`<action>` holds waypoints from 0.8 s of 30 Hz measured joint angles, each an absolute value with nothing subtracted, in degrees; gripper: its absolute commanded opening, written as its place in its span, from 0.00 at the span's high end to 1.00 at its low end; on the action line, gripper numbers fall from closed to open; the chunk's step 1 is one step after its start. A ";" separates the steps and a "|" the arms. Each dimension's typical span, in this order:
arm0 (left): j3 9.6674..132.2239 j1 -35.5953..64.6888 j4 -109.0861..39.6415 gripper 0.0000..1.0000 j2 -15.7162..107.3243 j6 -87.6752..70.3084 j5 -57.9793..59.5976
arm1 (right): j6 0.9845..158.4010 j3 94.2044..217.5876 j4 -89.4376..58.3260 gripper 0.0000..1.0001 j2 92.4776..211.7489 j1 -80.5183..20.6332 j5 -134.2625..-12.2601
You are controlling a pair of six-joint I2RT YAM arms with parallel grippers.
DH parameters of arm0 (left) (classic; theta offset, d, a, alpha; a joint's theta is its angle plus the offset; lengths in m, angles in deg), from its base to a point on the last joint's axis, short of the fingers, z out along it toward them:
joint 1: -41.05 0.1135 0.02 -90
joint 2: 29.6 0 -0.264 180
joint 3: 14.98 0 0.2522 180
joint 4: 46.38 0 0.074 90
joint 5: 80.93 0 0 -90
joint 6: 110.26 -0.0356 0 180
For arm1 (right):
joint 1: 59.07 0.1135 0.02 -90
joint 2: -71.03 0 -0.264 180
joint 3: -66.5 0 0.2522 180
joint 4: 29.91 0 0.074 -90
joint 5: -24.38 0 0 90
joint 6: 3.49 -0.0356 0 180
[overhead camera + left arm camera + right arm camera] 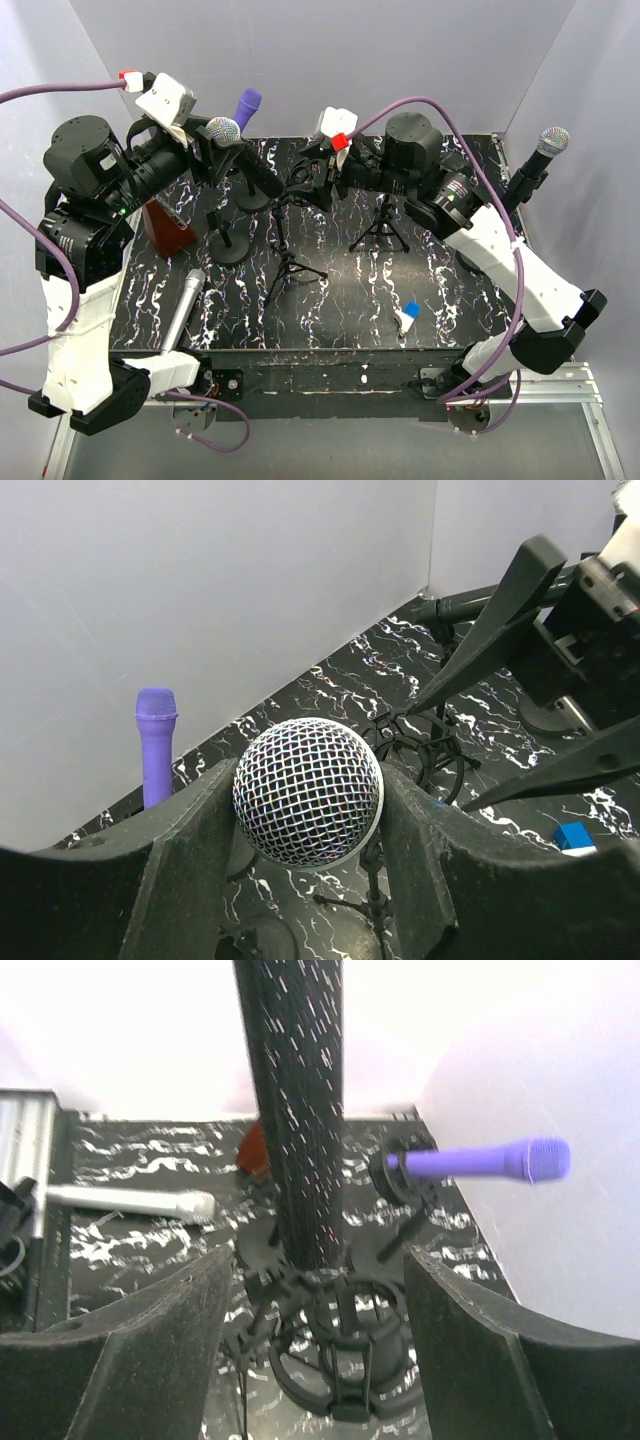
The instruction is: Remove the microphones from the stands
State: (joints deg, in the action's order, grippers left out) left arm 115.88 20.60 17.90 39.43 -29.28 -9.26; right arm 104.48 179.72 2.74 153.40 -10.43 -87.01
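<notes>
one microphone (222, 130), head pinched in left pincer (308, 825), right pincer (315, 1295) spread short of its body, purple microphone (156, 742) beside

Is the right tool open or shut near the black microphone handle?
Open: the right tool has its fingers apart, short of the microphone handle, in the right wrist view.

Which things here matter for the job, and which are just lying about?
In the job: mesh-headed microphone, left gripper, right gripper, shock-mount stand.
Lying about: purple microphone, silver microphone, blue-and-white piece, red-brown block.
</notes>
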 measured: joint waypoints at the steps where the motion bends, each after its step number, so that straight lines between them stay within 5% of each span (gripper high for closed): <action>1: 115.88 20.75 18.01 1.00 39.43 -29.32 -9.39 | 104.09 181.16 2.53 0.24 153.90 -10.25 -88.21; 12: 118.41 21.45 20.13 1.00 40.05 -30.79 -13.74 | 99.59 187.00 -1.98 0.27 163.54 -6.75 -92.87; 14: 118.41 21.45 20.20 1.00 39.94 -31.01 -14.35 | 98.50 188.49 -3.05 0.36 166.08 -6.01 -92.43; 17: 118.39 21.45 20.44 1.00 39.85 -31.22 -14.81 | 97.16 191.39 -4.14 0.63 168.72 -4.79 -92.01; 19: 118.39 21.45 19.70 0.53 39.78 -31.29 -14.98 | 96.57 192.86 -4.23 0.75 169.49 -4.24 -92.10; 21: 118.39 21.45 19.13 0.23 39.43 -31.20 -15.11 | 95.52 193.34 -4.18 0.87 169.55 -3.78 -91.44; 24: 117.95 21.45 18.65 0.13 38.56 -31.01 -14.24 | 93.03 193.40 -5.10 0.99 169.42 -3.50 -89.89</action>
